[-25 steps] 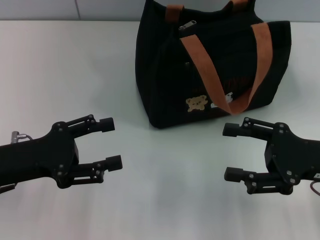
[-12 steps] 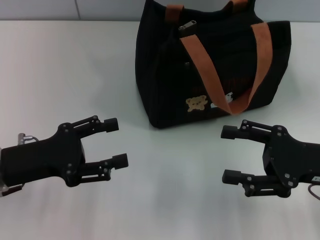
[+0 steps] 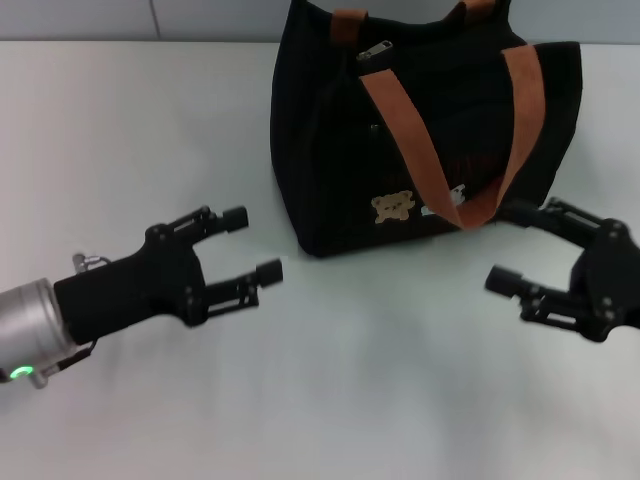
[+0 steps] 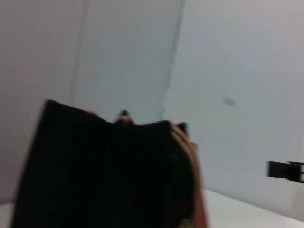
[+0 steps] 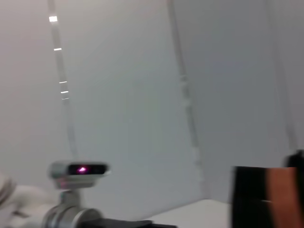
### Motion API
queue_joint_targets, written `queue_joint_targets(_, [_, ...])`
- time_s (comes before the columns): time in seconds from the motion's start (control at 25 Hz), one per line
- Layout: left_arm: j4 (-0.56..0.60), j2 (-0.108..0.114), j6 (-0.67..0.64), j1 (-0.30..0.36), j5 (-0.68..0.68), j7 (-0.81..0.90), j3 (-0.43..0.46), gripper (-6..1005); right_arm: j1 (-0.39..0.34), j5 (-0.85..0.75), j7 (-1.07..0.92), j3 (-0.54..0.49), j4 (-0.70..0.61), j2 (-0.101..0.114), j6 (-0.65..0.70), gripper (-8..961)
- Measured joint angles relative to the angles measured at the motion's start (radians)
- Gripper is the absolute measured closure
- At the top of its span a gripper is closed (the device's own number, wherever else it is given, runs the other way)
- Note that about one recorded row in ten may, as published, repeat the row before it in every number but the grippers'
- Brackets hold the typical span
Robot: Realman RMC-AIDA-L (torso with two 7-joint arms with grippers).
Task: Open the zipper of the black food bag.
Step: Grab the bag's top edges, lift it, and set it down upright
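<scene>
The black food bag (image 3: 330, 150) stands upright at the back centre of the white table, with two orange-brown strap handles (image 3: 410, 140), a tan bear patch (image 3: 392, 206) and a small white patch on its front. The zipper's silver pull tab (image 3: 375, 50) lies at the near-left end of the bag's top. My left gripper (image 3: 250, 245) is open, low over the table in front and left of the bag. Open too, my right gripper (image 3: 510, 245) hovers by the bag's front right corner, touching nothing. The bag (image 4: 95, 171) fills the lower left of the left wrist view.
The white table (image 3: 120, 130) runs wide to the left and in front of the bag. A grey wall rises behind it. In the right wrist view a silver arm segment with a lit indicator (image 5: 80, 170) shows low down, and the bag's edge (image 5: 266, 197) at the far side.
Both arms have moved forward and slightly down toward the bag. The left gripper has come closer to the bag's front left, the right one to its front right corner. The bag has not moved.
</scene>
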State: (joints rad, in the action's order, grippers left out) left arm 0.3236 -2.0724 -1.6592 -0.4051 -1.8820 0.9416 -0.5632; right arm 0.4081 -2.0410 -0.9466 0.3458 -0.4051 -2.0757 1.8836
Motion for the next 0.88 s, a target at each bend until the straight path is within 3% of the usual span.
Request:
queue_joint_targets(0.32, [-0.216,-0.006,0.16,-0.08,0.212,-0.254,0.0,251,-0.034,0.001,0.008,-0.118,0.015,-0.001,-0.073,118])
queue_joint_targets(0.52, [-0.328,-0.008,0.225,-0.153,0.268,-0.381,0.003,266,-0.039,0.001,0.008,-0.132,0.019,-0.002,-0.079,118])
queue_joint_targets(0.88, [-0.413,-0.008,0.356,-0.225,0.278,-0.419,0.023,292,-0.041,0.001,0.022,-0.135,0.04,-0.003,-0.08,118])
